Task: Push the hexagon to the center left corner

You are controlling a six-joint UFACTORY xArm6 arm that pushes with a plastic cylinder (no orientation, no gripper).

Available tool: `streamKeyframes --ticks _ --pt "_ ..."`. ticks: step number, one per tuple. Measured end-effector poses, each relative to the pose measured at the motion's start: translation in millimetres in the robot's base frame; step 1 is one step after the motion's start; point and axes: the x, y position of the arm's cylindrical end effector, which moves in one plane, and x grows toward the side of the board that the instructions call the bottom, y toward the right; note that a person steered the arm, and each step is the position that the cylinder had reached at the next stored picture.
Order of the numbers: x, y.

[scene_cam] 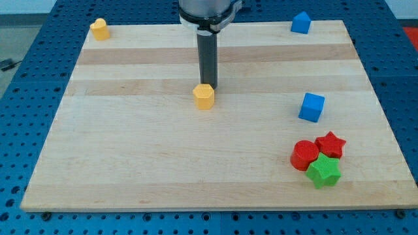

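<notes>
The rod hangs straight down from the view's top, and my tip has no jaws to spread or pinch; it sits just behind the yellow hexagon, touching its far right edge. The hexagon lies near the board's centre

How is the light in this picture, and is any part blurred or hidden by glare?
Camera view: even, soft light, no glare on the wooden board; only faint shadows beside the yellow hexagon and blue cube; my tip sits right behind the hexagon, sharp; the arm is cut off at the view's top.
</notes>
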Motion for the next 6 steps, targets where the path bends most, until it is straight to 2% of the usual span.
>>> streamKeyframes --ticks 1,3,6 --pt "1.1 36.5" --pt "33.3 21.6" --pt "36.7 -99.9"
